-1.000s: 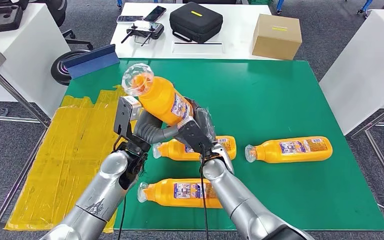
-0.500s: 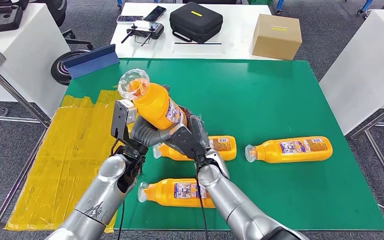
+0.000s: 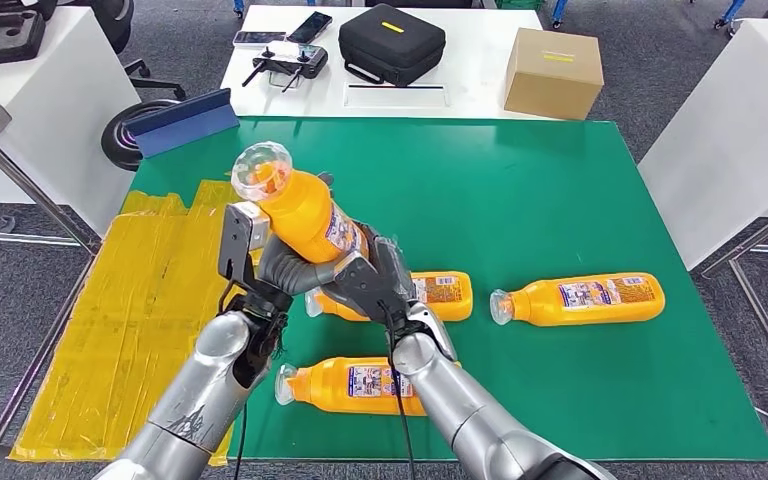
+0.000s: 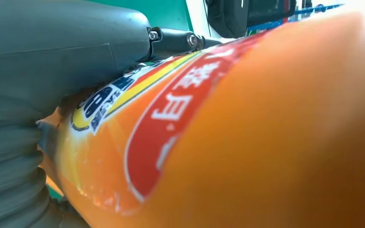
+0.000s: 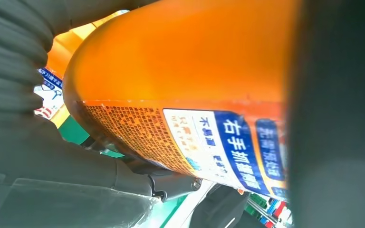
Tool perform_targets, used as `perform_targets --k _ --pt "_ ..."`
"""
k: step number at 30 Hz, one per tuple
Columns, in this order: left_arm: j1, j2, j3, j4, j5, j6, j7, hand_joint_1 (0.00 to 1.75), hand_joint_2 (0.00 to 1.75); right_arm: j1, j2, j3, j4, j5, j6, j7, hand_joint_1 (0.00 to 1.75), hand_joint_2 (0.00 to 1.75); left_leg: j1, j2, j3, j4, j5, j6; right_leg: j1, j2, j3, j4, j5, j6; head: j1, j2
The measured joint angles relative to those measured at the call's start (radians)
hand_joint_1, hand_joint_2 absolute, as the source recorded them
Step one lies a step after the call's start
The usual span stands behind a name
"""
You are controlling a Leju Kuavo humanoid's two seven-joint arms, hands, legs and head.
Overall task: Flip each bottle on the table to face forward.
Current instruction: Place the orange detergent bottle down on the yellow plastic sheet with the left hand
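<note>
You have one orange bottle [image 3: 305,210] lifted clear of the green table [image 3: 560,190], tilted with its clear cap end up toward 11 o'clock and its base down between both hands. The left hand [image 3: 285,265] is open at the lower body from the 9 o'clock side, and the right hand [image 3: 375,280] closes on it from the 3 o'clock side. The right fingers are curled around the bottle, the left ones spread. My reading is that you have two hands at it to pass it from the right hand to the left, which is how you bring the label round to face forward. In the left wrist view the red and blue label [image 4: 171,109] sits right against the thumb, but that hand is still open and has not closed on it yet.

Three more bottles lie on their sides on the table. One [image 3: 440,295] is directly under your right hand, partly hidden by it. Another [image 3: 360,385] is at 6 o'clock, beneath the right forearm. The third [image 3: 580,298] lies well apart at 3 o'clock. The two near ones crowd the spot below the hands, so setting the held bottle straight down risks knocking them. Open table lies at 1 o'clock.

Yellow sheeting [image 3: 150,290] covers the area at 9 o'clock. A cardboard box [image 3: 553,72] and a black case [image 3: 392,42] sit on the white table beyond, at 12 o'clock.
</note>
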Motion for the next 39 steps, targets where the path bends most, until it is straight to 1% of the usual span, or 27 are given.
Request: perform_targets --k 1,4,5,11,28,29,33,36,39 --pt "0.003 0.000 0.003 -0.002 0.002 0.008 -0.006 0.14 1.75 0.000 0.001 0.002 0.002 0.000 0.000 0.000 1.75 1.75 0.000 0.000 0.000 0.000 0.000 0.000 0.000 0.000 0.000 0.000 0.000 0.000 0.000 0.000" --pt "0.014 0.000 0.014 -0.017 -0.001 0.040 -0.028 1.43 1.75 -0.001 0.003 0.008 0.006 -0.003 0.000 0.002 1.75 1.75 0.000 0.000 0.000 0.000 0.000 0.000 0.000 0.000 0.000 0.000 0.000 0.000 0.000 0.000" --pt "0.018 0.000 0.016 -0.026 -0.004 0.052 -0.037 1.73 1.75 -0.001 0.004 0.009 0.008 -0.004 0.000 0.002 1.75 1.75 0.000 0.000 0.000 0.000 0.000 0.000 0.000 0.000 0.000 0.000 0.000 0.000 0.000 0.000" --pt "0.039 -0.001 0.019 -0.077 -0.025 0.097 -0.060 1.75 1.75 -0.006 0.007 0.016 0.017 -0.014 -0.002 0.005 1.75 1.75 0.000 0.000 0.000 0.000 0.000 0.000 0.000 0.000 0.000 0.000 0.000 0.000 0.000 0.000" --pt "0.044 -0.009 0.026 -0.088 -0.027 0.120 -0.067 1.75 1.75 -0.016 0.014 0.020 0.033 -0.018 -0.011 -0.001 1.75 1.75 0.000 0.000 0.000 0.000 0.000 0.000 0.000 0.000 0.000 0.000 0.000 0.000 0.000 0.000" --pt "0.044 -0.009 0.027 -0.088 -0.027 0.120 -0.067 1.75 1.75 -0.017 0.015 0.020 0.034 -0.018 -0.011 -0.001 1.72 1.75 0.000 0.000 0.000 0.000 0.000 0.000 0.000 0.000 0.000 0.000 0.000 0.000 0.000 0.000" --pt "0.044 -0.011 0.033 -0.087 -0.028 0.132 -0.077 1.75 1.75 -0.017 0.015 0.020 0.033 -0.017 -0.017 -0.001 0.00 1.75 0.000 0.000 0.000 0.000 0.000 0.000 0.000 0.000 0.000 0.000 0.000 0.000 0.000 0.000" --pt "0.044 -0.011 0.042 -0.092 -0.055 0.184 -0.101 1.75 1.75 -0.008 0.012 0.020 0.023 -0.006 -0.038 0.000 0.00 1.75 0.000 0.000 0.000 0.000 0.000 0.000 0.000 0.000 0.000 0.000 0.000 0.000 0.000 0.000" --pt "0.044 -0.007 0.072 -0.111 -0.088 0.242 -0.120 1.75 1.75 0.020 -0.002 0.020 -0.029 0.012 -0.047 0.020 0.00 1.75 0.000 0.000 0.000 0.000 0.000 0.000 0.000 0.000 -0.001 0.000 0.000 0.000 0.000 0.000"
